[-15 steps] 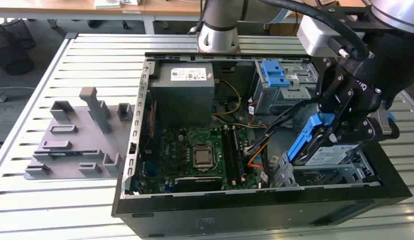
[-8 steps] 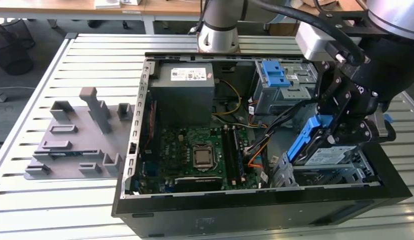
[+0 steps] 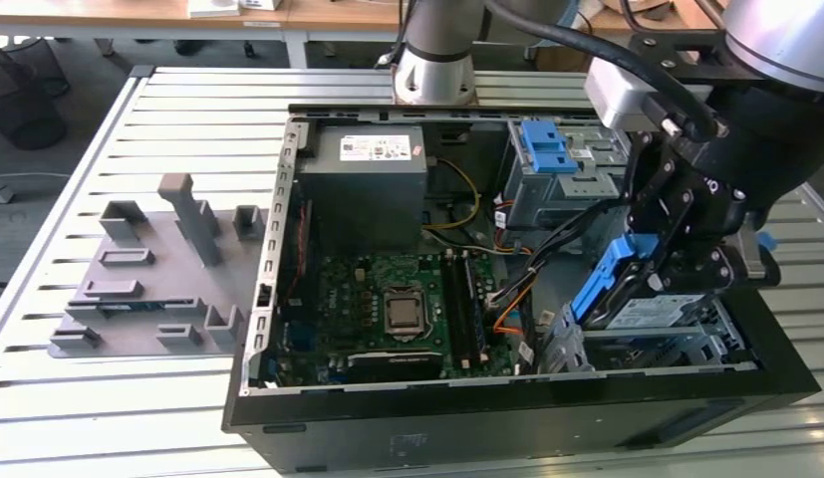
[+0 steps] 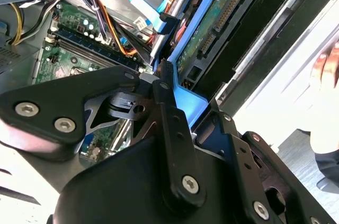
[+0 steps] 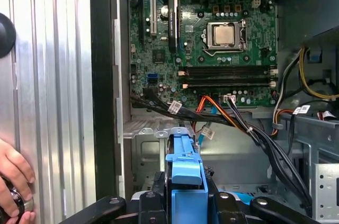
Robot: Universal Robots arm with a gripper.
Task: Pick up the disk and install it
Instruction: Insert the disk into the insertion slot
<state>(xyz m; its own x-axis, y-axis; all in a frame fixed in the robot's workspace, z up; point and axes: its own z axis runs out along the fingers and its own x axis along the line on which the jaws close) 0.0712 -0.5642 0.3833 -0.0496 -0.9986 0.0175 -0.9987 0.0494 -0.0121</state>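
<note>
Disk (image 3: 647, 315) tilted, clamped in downward-pointing hand (image 3: 681, 269)

The end effector (image 3: 674, 269) holds the disk (image 3: 651, 314) tilted inside the computer case (image 3: 518, 418).

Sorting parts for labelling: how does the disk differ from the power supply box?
The disk is small, tilted, blue-railed and gripped by the end effector. The power supply box is larger, plain grey and sits level, fixed in the case. Both are rectangular metal units with white labels.
</note>
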